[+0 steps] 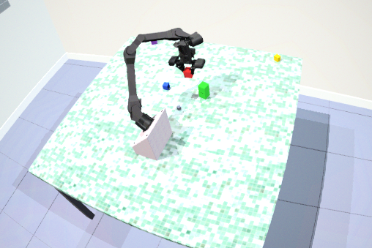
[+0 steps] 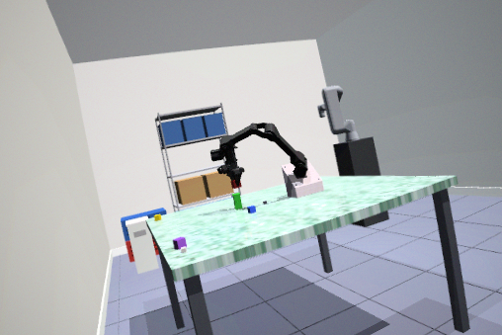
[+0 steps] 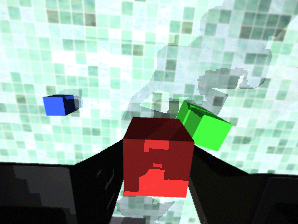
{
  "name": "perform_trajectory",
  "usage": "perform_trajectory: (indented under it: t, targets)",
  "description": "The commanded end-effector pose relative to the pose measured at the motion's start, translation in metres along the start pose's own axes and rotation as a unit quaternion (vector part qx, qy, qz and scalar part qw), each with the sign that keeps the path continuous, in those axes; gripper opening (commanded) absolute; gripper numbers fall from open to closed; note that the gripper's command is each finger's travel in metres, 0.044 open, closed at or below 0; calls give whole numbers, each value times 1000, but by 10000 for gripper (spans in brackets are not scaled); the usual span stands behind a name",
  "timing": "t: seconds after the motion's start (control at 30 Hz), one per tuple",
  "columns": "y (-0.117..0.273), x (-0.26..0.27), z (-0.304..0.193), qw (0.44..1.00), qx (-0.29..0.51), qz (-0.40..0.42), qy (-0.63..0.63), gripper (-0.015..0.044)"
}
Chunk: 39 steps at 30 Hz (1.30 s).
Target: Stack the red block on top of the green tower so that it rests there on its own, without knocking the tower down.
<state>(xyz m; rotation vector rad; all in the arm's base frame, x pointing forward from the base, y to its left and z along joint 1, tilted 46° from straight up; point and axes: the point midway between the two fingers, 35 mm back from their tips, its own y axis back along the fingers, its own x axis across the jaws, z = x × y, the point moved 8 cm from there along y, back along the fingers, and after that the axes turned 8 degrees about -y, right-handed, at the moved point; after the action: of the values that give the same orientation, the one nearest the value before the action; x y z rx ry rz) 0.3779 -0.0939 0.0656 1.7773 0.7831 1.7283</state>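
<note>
Between the gripper's fingers, the red block (image 1: 188,73) (image 2: 234,185) (image 3: 158,165) (partly shadowed, boxy)

A desk (image 1: 234,159) (image 2: 395,195) (image 3: 30,60) is wearing a mosaic of mint, white and deeper green squares, while a cube-shaped block (image 1: 188,72) (image 3: 158,167) is showing red, a squared tower (image 1: 203,91) (image 2: 237,201) (image 3: 212,131) bright green, and a small cube (image 1: 166,85) (image 2: 251,209) (image 3: 54,106) blue.
</note>
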Motion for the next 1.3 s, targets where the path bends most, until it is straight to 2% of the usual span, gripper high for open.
perform_trajectory:
  t: [0.0, 0.37, 0.6, 0.87, 1.27]
  targets:
    - [0, -18, 3, 1000, 0, -2, 5, 0]
    - [-8, -80, -1, 1000, 0, 9, 11, 0]
    - [-15, -81, -1, 1000, 0, 10, 11, 0]
    - [-42, -80, -1, 1000, 0, 10, 11, 0]
    - [-43, -80, -1, 1000, 0, 10, 11, 0]
